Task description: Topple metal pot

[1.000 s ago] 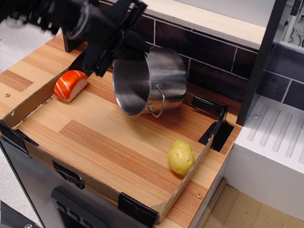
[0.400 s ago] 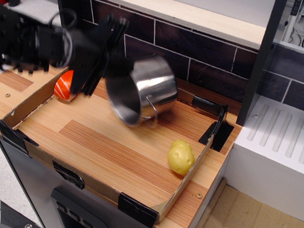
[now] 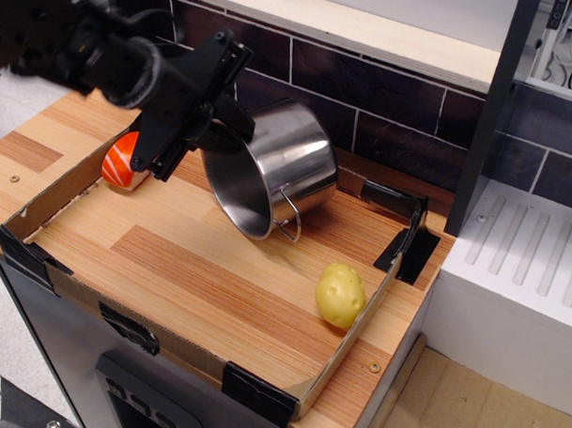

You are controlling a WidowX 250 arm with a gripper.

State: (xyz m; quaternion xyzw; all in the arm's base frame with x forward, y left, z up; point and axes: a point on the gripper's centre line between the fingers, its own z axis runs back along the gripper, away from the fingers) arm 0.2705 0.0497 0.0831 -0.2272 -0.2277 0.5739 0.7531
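Wooden tray [image 3: 209, 268]: tipped metal pot [image 3: 274, 167] against tool [image 3: 200, 117].

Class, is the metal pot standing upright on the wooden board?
No. The metal pot is tipped on its side, its open mouth facing down-left toward the board.

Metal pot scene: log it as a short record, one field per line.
pot: metal pot tipped on its side, mouth facing front-left, rim low on the wooden board
handle: wire loop hangs at the front
gripper: gripper at the pot's upper left rim; fingers' grip cannot be told
potato: yellow potato near the tray's right wall, apart from the pot
sushi: orange-white piece at left, partly hidden by the arm
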